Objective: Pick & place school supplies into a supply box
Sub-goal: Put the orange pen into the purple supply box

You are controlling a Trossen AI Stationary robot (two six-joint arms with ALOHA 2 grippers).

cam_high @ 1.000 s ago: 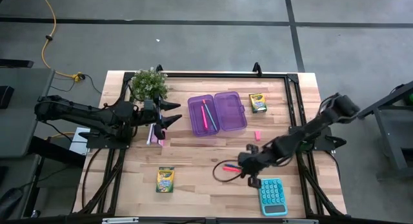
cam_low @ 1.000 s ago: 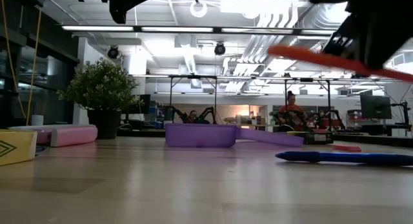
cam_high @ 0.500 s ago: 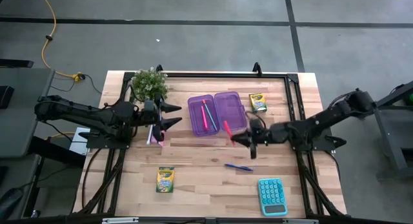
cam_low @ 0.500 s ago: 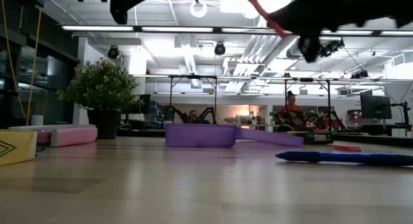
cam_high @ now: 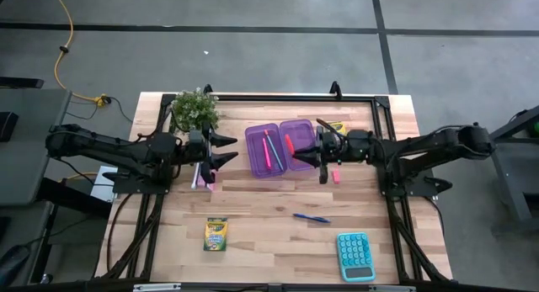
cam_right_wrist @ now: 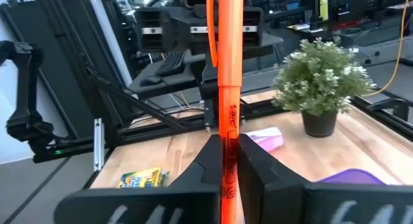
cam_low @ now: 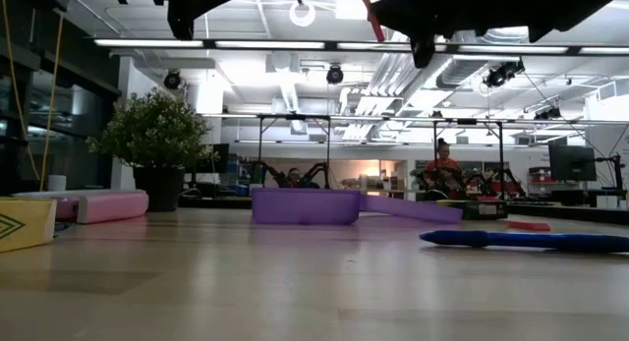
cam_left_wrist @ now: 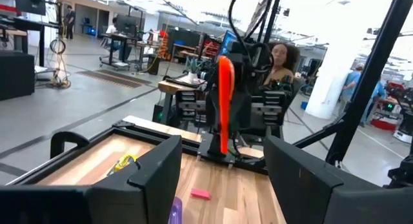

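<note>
The right gripper (cam_high: 313, 151) is hanging over the right half of the purple box (cam_high: 308, 160), its jaws pinched tight on a red pen (cam_high: 289, 145). In the right wrist view the pen (cam_right_wrist: 230, 114) is standing upright between the two fingers (cam_right_wrist: 253, 162), so its long axis is square to the gripper's reach, running roughly up and down. The pen is being held in the air above the box; in the low view it is showing up near the ceiling line, well clear of the purple rim (cam_low: 305, 205). As I judge it, the drop turns on this: the pen is standing nearly upright over the half-tray, so it will want laying down to settle inside rather than bridging the wall.

The box's left half is already holding slim pens (cam_high: 269, 149), pink and blue ones as far as I can tell. The right half looks bare.

The left gripper (cam_high: 229, 149) is waiting at the left of the box with jaws about half open, gripping nothing, over a pink-and-white booklet (cam_high: 202, 176).

Still out on the table: a blue pen (cam_high: 312, 217) near the front, nearer the right arm; a pink eraser (cam_high: 336, 176) just right of the box; one crayon box (cam_high: 216, 235) at front left, nearer the left arm; another (cam_high: 338, 126) at the far right of the box, partly under the right arm.
</note>
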